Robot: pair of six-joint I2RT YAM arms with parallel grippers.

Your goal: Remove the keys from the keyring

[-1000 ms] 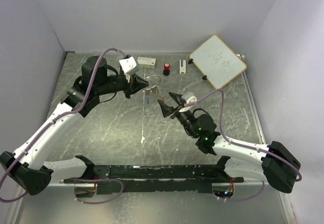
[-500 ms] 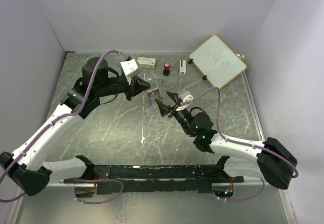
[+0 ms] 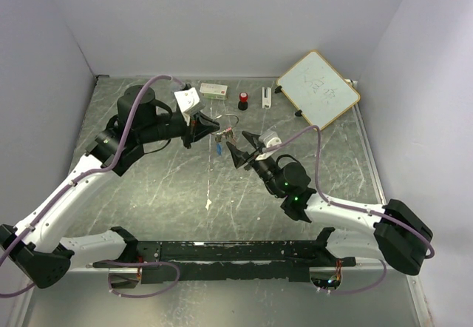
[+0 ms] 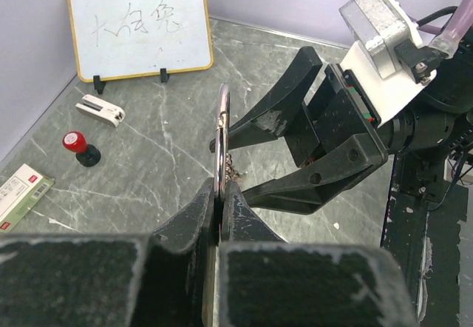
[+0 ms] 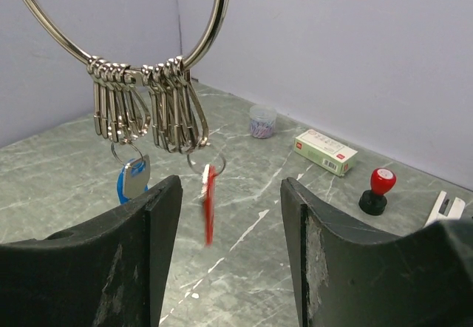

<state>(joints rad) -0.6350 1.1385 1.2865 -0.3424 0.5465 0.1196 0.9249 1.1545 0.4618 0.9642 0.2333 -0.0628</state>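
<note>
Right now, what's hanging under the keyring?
A row of silver clips hangs from the keyring; below them dangle a blue key and a red key. The blue key's lower end is hidden behind a finger of the right gripper.

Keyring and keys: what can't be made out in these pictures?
- Right wrist view: the keyring's top is cut off by the frame edge; the red key is blurred; the blue key's tip is behind the right tool.
- Left wrist view: both keys are hidden behind the left tool or the right one.
- Top view: the clips are too small to count.
</note>
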